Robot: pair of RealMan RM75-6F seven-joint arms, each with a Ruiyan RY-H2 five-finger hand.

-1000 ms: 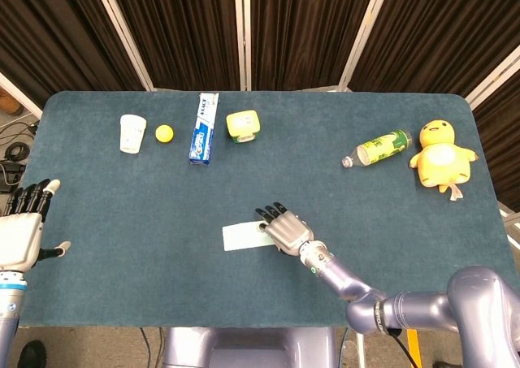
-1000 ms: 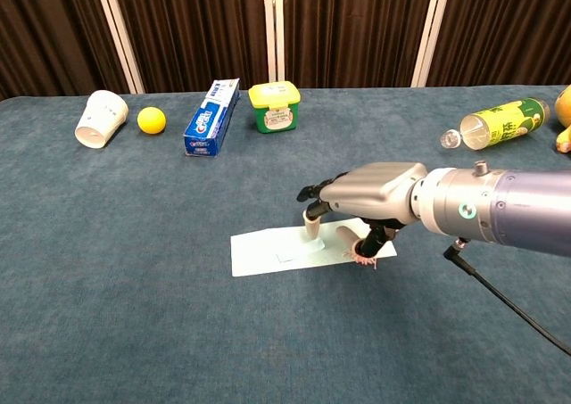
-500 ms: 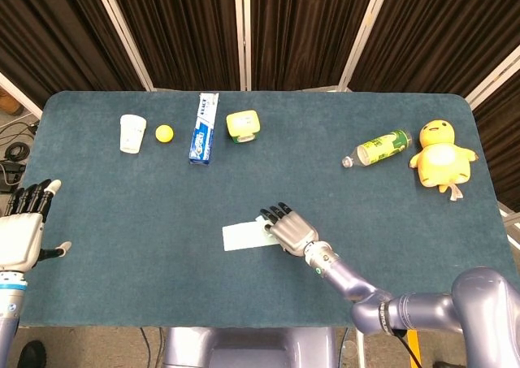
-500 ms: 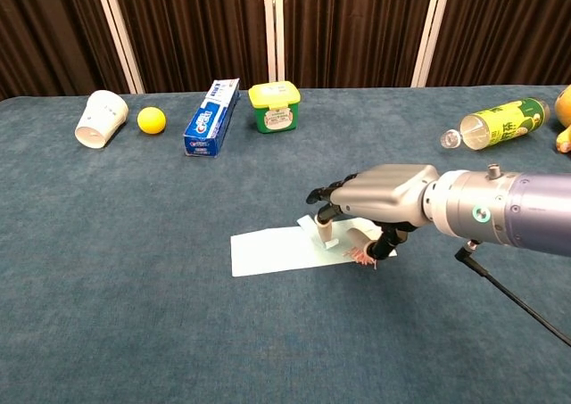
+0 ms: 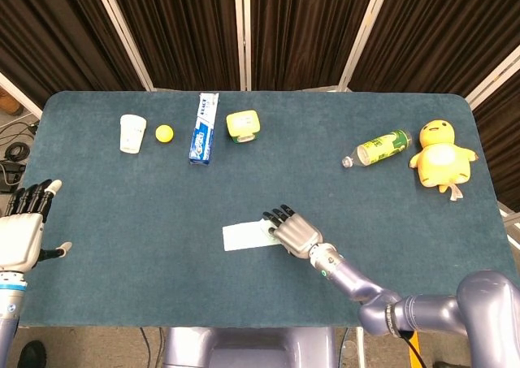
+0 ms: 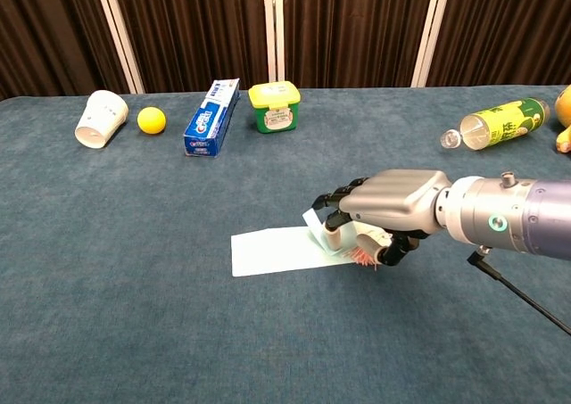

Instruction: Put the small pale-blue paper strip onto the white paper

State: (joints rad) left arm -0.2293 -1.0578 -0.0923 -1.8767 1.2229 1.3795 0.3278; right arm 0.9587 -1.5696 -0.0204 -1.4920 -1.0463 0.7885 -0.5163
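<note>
Where dark curtains (image 5: pixel 301 27) hang, blue-carpeted table (image 5: pixel 122 214)

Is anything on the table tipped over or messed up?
Yes. The paper cup and the green bottle lie on their sides, and the pale paper's right end curls up under the right hand.

Little print resolves into words. The blue-and-white cardboard toothpaste box (image 6: pixel 211 118) carries white lettering along its blue side, too blurred to read. Just right of that box, the yellow-lidded green tub (image 6: pixel 275 106) bears a pale label with unreadable marks. Far right of the box, the lying plastic bottle with a yellow-green label (image 6: pixel 495 123) shows dark print, also illegible. Nothing can be read anywhere.
</note>
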